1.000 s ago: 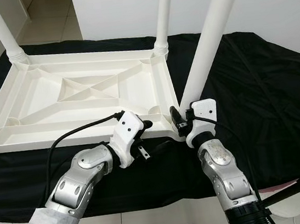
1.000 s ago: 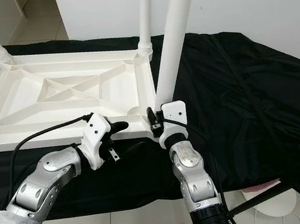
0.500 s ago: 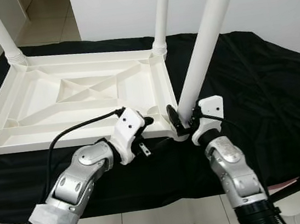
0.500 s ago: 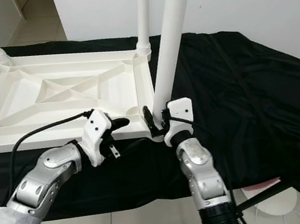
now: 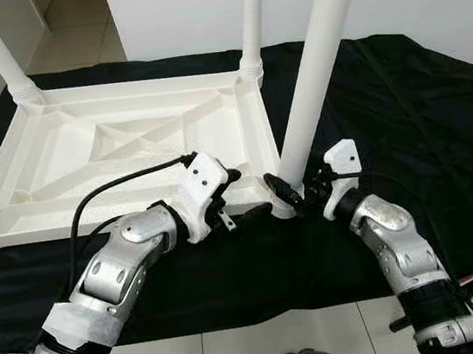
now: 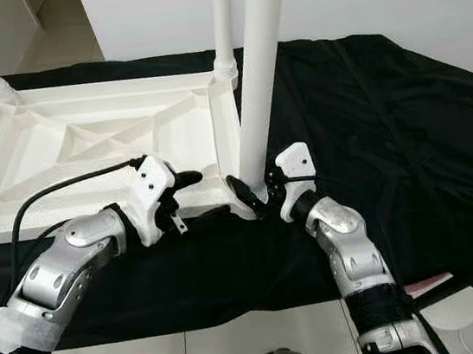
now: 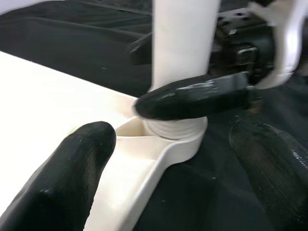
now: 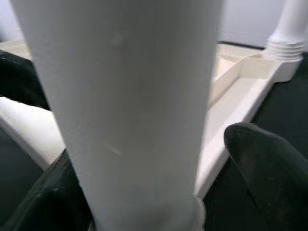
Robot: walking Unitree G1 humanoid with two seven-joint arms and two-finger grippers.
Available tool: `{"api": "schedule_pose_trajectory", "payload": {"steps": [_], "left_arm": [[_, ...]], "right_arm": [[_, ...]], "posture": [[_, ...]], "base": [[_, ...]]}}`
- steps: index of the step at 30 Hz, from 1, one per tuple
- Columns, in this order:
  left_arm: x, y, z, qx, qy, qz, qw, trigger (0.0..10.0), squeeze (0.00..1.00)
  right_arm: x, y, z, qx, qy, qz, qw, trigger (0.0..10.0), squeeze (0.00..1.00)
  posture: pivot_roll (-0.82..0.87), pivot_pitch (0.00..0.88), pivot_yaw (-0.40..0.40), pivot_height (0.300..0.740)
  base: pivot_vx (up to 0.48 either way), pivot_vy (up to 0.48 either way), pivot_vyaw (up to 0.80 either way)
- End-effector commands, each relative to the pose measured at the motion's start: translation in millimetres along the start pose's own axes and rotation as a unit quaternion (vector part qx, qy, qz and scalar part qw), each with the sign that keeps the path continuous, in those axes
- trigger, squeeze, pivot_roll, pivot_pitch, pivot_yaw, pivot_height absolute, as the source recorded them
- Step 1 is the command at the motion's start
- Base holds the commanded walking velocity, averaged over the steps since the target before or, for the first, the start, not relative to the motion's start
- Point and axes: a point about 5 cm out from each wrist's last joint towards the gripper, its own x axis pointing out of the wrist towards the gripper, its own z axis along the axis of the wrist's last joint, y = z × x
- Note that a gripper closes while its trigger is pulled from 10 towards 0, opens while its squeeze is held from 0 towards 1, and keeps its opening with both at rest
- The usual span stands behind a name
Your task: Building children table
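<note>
White plastic children's table [image 5: 127, 143], upside down on a black cloth [image 5: 411, 110].

Its ribbed underside is facing up, with round white legs standing at the corners. The right gripper [image 5: 295, 194] has its fingers open around the base of the nearest white leg [image 5: 314, 71] at its corner socket. The left gripper [image 5: 231, 202] is spreading its fingers [image 7: 72, 168] wide over the table's near rim beside that socket.

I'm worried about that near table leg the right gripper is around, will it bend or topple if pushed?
The leg looks like a stiff plastic tube, so it probably won't bend. It stands upright in its corner socket, but it could be loose and may tip if pushed.
</note>
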Motion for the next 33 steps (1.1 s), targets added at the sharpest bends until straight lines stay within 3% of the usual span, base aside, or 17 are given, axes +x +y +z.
{"api": "schedule_pose_trajectory", "payload": {"steps": [1, 3, 4, 13, 16, 17, 21, 25, 29, 33], "left_arm": [[1.6, -7.8, -0.5, 0.003, 0.005, -0.079, 0.997, 10.0, 0.00], [2.4, -7.8, -0.3, 0.003, 0.004, -0.079, 0.997, 10.0, 0.00], [3.3, -8.6, -0.4, 0.003, 0.003, -0.077, 0.997, 10.0, 0.00], [7.1, -12.3, -5.5, -0.005, -0.003, -0.061, 0.998, 10.0, 0.00], [7.3, -13.1, -1.2, -0.025, -0.021, -0.054, 0.998, 10.0, 0.00], [7.5, -12.7, -3.3, -0.022, -0.019, -0.048, 0.998, 10.0, 0.00], [7.5, -10.4, -8.2, -0.017, -0.017, -0.023, 0.999, 10.0, 0.00], [5.9, -9.2, -9.4, -0.016, -0.017, -0.015, 1.000, 10.0, 0.00], [-6.6, 4.1, -17.0, -0.005, -0.005, 0.035, 0.999, 10.0, 0.00], [-16.1, 2.6, -14.9, -0.013, -0.008, 0.028, 1.000, 10.0, 0.00]], "right_arm": [[2.2, 1.2, -6.5, 0.002, 0.010, 0.022, 1.000, 1.6, 0.00], [3.6, 1.0, -7.5, 0.004, 0.011, 0.029, 1.000, 1.6, 0.00], [5.5, 1.6, -8.8, 0.007, 0.012, 0.033, 0.999, 0.0, 0.00], [8.2, 14.7, -16.0, 0.026, 0.010, 0.053, 0.998, 0.0, 0.00], [9.3, 24.1, -13.3, 0.036, 0.001, 0.066, 0.997, 0.0, 0.00], [10.8, 28.3, -11.6, 0.040, -0.004, 0.059, 0.997, 10.0, 0.00], [13.2, 28.5, -7.1, 0.039, -0.014, 0.000, 0.999, 10.0, 0.00], [14.1, 29.1, -6.2, 0.037, -0.013, -0.016, 0.999, 10.0, 0.00], [13.1, 31.4, -5.3, 0.037, -0.013, -0.110, 0.993, 10.0, 0.00], [10.2, 35.6, -4.1, 0.049, -0.019, -0.156, 0.986, 10.0, 0.00]], "posture": [[0.05, 0.100, 0.008, 0.740], [0.04, 0.099, 0.004, 0.740], [0.05, 0.090, -0.012, 0.740], [0.07, 0.068, -0.048, 0.740], [0.08, 0.049, -0.056, 0.740], [0.10, 0.029, -0.073, 0.740], [0.11, 0.000, -0.084, 0.740], [0.11, 0.000, -0.084, 0.740], [0.10, 0.000, -0.071, 0.740], [0.09, 0.013, -0.072, 0.740]], "base": [[0.000, 0.000, 0.00], [0.000, 0.000, 0.00], [0.000, 0.000, 0.00], [0.000, 0.000, 0.00], [0.000, 0.000, 0.00], [0.000, 0.000, 0.00], [0.000, 0.000, 0.00], [0.000, 0.000, 0.00], [0.000, 0.000, 0.00], [0.000, 0.000, 0.00]]}}
